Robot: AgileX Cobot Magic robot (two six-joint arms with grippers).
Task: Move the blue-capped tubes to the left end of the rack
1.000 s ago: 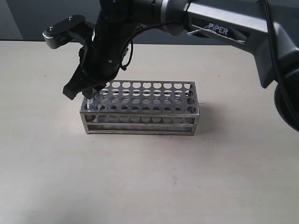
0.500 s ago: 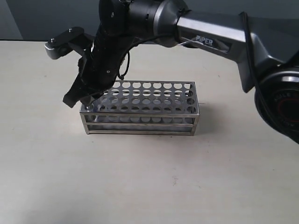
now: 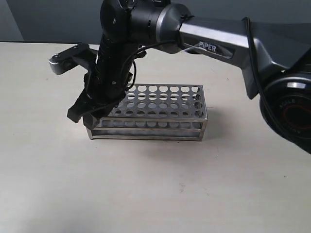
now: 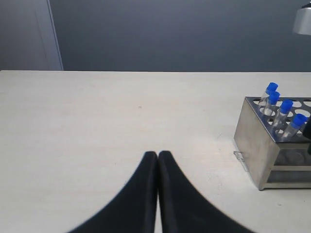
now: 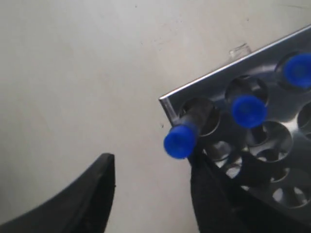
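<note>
The silver rack (image 3: pixel 160 102) stands mid-table. My right gripper (image 3: pixel 87 115) reaches across to its left end and hides the tubes there in the exterior view. In the right wrist view this gripper (image 5: pixel 152 158) is open. One blue-capped tube (image 5: pixel 180 141) leans out of the rack's (image 5: pixel 216 82) corner hole, against one finger (image 5: pixel 209 189). Two more blue caps (image 5: pixel 248 110) (image 5: pixel 297 69) stand in the neighbouring holes. The left wrist view shows four blue-capped tubes (image 4: pixel 286 105) in a row at the near end of the rack (image 4: pixel 257 141). My left gripper (image 4: pixel 158 154) is shut and empty, well away from the rack.
The beige tabletop (image 3: pixel 155 184) lies bare around the rack. The right arm's long grey link (image 3: pixel 218 41) spans above the rack from the right. A dark wall (image 4: pixel 170 34) runs along the table's far edge.
My right gripper has dropped lower at the rack's left end over the last second. The rack has stayed put.
</note>
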